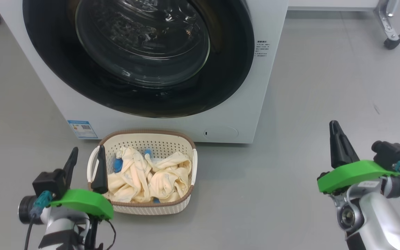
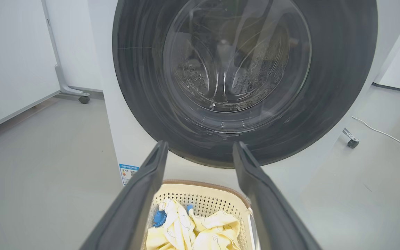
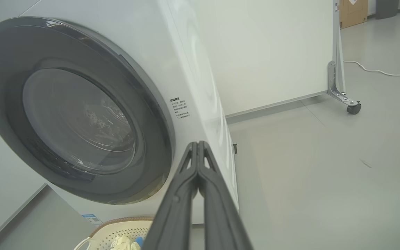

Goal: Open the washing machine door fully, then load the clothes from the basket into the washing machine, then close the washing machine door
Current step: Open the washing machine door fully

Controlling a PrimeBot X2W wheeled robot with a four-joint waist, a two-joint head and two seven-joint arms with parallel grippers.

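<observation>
My left gripper point(image 1: 89, 148) is wide open and empty, by the left edge of the basket point(image 1: 144, 133). My right gripper point(image 1: 334, 125) is pinched shut on nothing, over bare grey floor point(image 1: 307, 86), well right of the basket. The basket sits on the floor just in front of the washer point(image 1: 245, 114), clothes point(image 1: 151, 177) heaped inside. The door point(image 1: 64, 69) is closed against the washer front. A white wheeled panel point(image 3: 273, 52) stands behind the washer, with a white cable point(image 3: 377, 72) on the floor past it.

left fingers point(image 1: 100, 172) spread wide; right fingers point(image 1: 339, 146) pressed together
</observation>
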